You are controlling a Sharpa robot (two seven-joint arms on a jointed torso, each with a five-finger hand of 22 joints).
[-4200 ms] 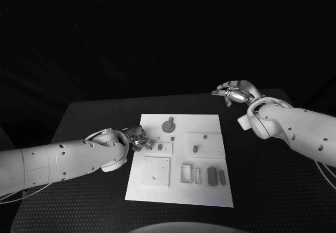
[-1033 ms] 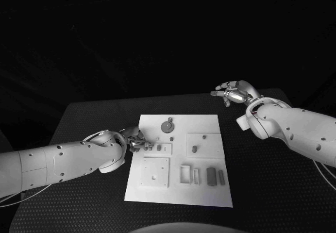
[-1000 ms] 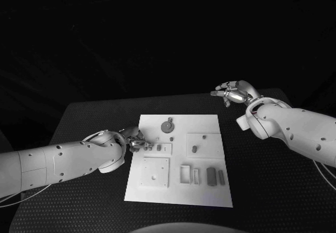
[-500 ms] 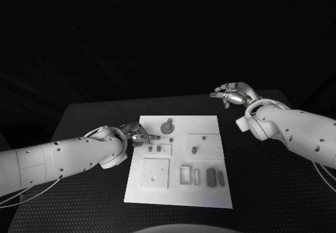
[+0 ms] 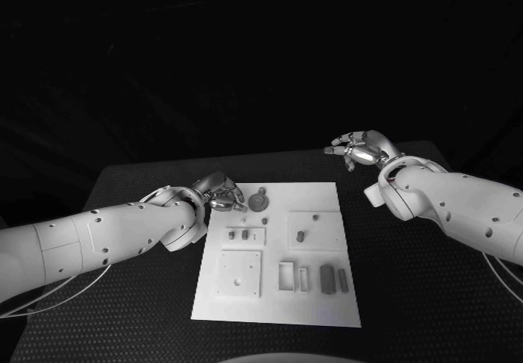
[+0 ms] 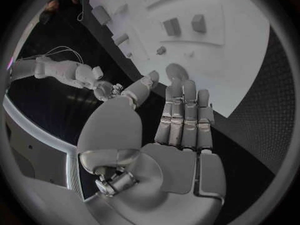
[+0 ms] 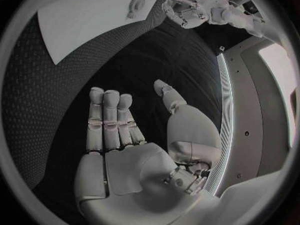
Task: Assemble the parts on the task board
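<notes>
The left hand hovers empty with fingers spread at the task board's far left corner beside the round part, so a careless reach could knock it, while the empty right hand idles well apart.

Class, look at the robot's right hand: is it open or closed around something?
Open. The right hand holds nothing: in its wrist view the fingers extend straight with the thumb apart, above bare black table.

The small parts on the task board are clear enough to tell apart.
</notes>
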